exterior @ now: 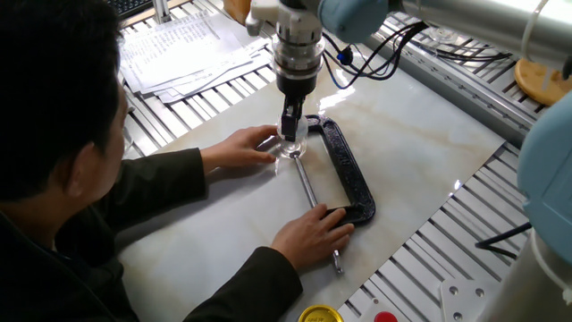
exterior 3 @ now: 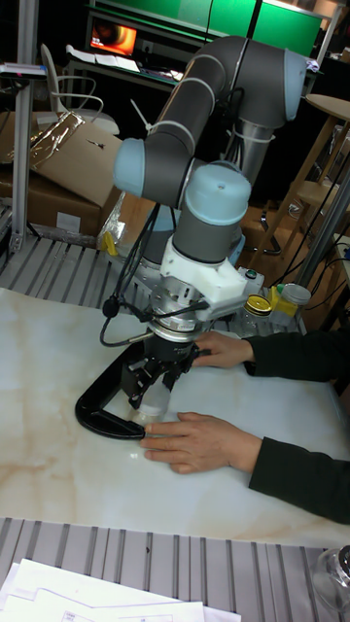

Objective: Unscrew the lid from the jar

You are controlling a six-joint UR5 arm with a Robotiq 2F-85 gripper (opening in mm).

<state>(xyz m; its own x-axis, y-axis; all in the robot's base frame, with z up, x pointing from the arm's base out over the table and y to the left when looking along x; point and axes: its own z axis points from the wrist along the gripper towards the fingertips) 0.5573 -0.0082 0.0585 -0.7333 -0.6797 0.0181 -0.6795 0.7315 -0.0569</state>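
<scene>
The tiny clear jar stands on the marble slab, caught in the mouth of a black C-clamp at the end of its screw rod. My gripper points straight down onto the jar's top, fingers closed around the lid, which is mostly hidden between them. In the tall fixed view the gripper sits over the jar, which shows as a clear, frosted shape under the fingers. A person's hand holds beside the jar and the other hand presses the clamp's near end.
The person leans in from the left. A yellow lid and a red cap lie at the front edge. Papers lie at the back left and a wooden disc at the back right. Slotted aluminium rails surround the slab.
</scene>
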